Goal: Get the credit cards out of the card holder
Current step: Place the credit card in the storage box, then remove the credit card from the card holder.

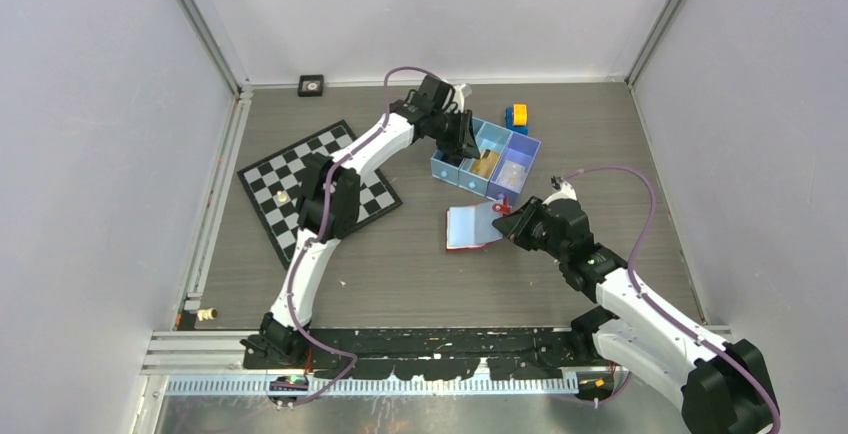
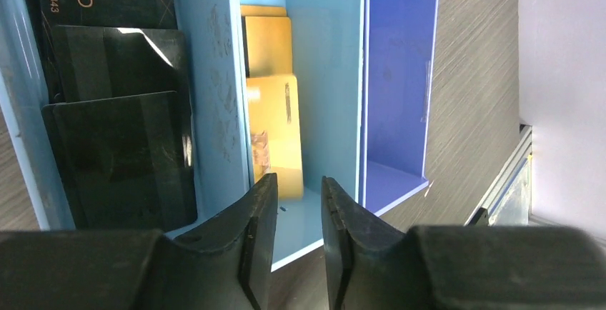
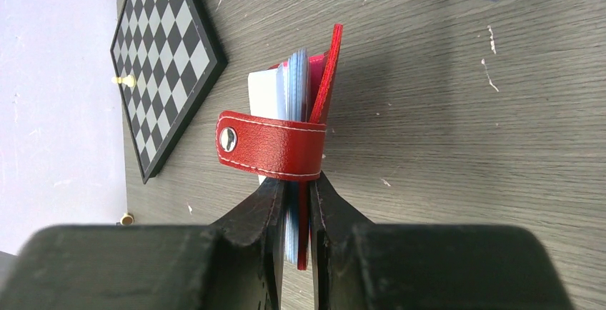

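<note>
Overhead and wrist views of a grey wood-grain table [image 1: 400, 284] with two arms mounted at its near edge. The left arm [image 1: 350, 164] reaches to the far centre and the right arm [image 1: 640, 304] reaches inward from the near right. A chessboard [image 1: 270, 179] lies askew at the left, partly under the left arm. A blue three-compartment tray [image 1: 522, 144] sits at the far centre. The left gripper [image 2: 296, 188] hangs over the near wall of the tray's middle compartment, its fingers only narrowly parted and clamping nothing. The card holder [image 1: 472, 226] lies just on the near side of the tray, well apart from the chessboard, with its pale blue lining facing up and a red border along its near edge. The right gripper [image 3: 296, 188] is closed on one edge of it (whether the holder rests on the table or is lifted slightly cannot be told). In the right wrist view the holder is seen edge-on, with its snap tab [image 3: 268, 146] folded round the leaves and a white card [image 3: 266, 90] showing among them. In the tray, black cards [image 2: 118, 153] overlap in the left compartment and gold cards [image 2: 275, 121] overlap in the middle one. A yellow-and-blue block [image 1: 516, 116] stands just beyond the tray. A small black square [image 1: 311, 85] lies by the far wall, and one pale chess piece [image 1: 283, 197] stands on the chessboard.
</note>
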### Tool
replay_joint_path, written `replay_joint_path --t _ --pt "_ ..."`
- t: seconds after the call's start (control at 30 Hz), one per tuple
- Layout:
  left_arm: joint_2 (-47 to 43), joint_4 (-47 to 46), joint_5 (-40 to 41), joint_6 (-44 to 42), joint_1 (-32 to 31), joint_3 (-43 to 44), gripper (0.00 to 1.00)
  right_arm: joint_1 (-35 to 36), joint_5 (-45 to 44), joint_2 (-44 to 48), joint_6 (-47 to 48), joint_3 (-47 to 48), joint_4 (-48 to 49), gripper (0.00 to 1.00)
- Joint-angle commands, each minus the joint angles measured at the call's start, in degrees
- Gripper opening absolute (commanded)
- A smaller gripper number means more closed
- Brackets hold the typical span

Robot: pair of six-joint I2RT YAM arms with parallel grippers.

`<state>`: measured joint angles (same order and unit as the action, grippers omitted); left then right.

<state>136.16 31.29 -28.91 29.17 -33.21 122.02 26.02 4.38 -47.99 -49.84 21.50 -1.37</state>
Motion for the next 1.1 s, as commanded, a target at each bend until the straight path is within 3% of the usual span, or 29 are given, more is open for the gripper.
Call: replay_joint_path --t 0.0,0.27,0.6,0.73,1.07 --pt "-1.7 1.6 0.6 -1.8 -0.8 2.4 0.33 -0.3 -0.2 1.1 -0.4 0.6 3.4 0.01" --pt "-13.4 -2.0 2.9 -2.3 -1.4 -7.2 0.43 -0.3 -0.6 1.2 0.0 0.4 4.4 0.0" --pt "-36.5 -16.0 7.6 5.4 -1.3 -37.9 0.86 -0.3 1.9 -3.7 -4.7 4.3 9.7 0.0" --pt "-46.2 -23.1 11.2 9.6 -1.4 -51.9 0.99 -0.2 1.5 -6.3 -4.7 7.6 10.9 0.0" --pt "-62.2 -35.2 14.0 14.6 -1.2 -74.5 1.0 -0.2 3.1 -8.0 -7.9 3.6 24.8 0.01"
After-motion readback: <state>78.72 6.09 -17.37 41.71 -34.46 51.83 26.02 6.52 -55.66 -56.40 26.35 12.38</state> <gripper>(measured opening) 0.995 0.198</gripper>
